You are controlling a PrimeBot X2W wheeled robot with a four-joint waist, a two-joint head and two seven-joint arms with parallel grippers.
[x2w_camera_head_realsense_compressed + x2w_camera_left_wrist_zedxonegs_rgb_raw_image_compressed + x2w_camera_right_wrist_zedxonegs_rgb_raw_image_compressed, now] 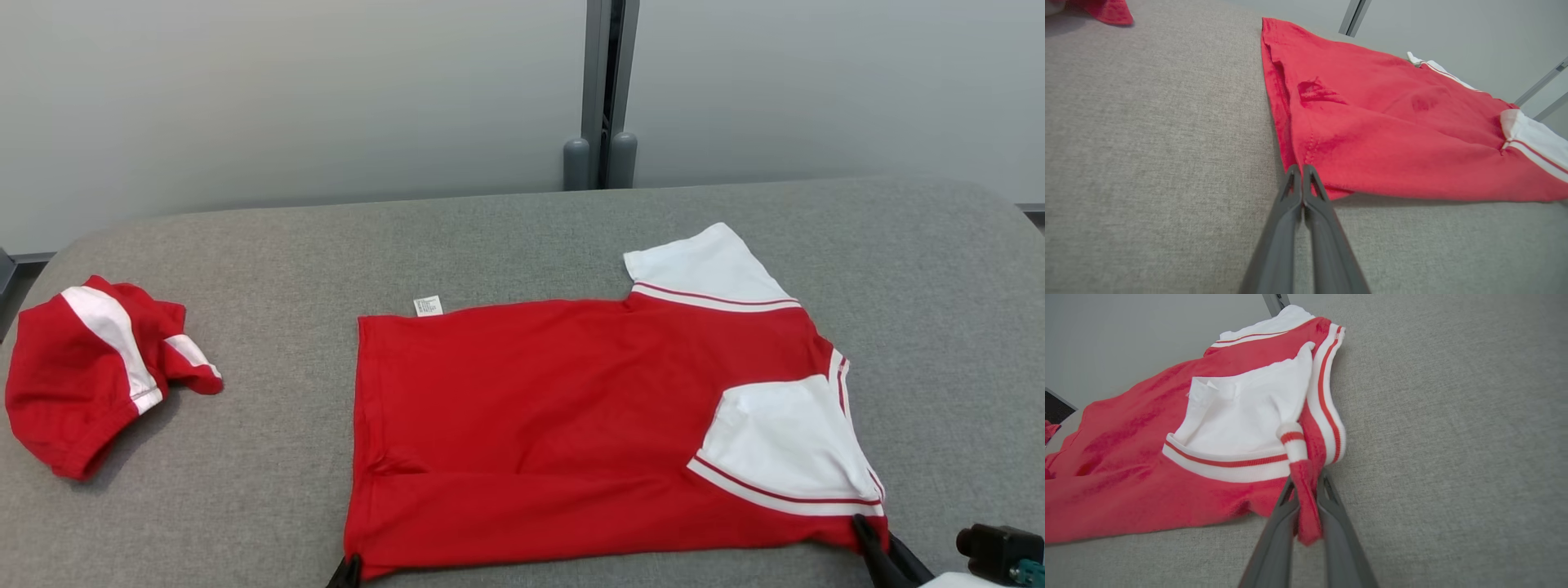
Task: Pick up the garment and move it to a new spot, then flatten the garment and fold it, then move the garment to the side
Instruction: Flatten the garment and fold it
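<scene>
Two garment [571, 408] corners sit clamped in left end effector [1302, 168] and right end effector [1307, 478].

Red shirt [571, 425] with white, stripe-trimmed sleeves, spread flat along the near edge of the table [522, 237]; nearer sleeve folded inward.

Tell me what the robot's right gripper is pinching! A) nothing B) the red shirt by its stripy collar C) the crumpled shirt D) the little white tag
B: the right gripper is shut on a bunch of the red shirt beside its stripy collar.
</scene>
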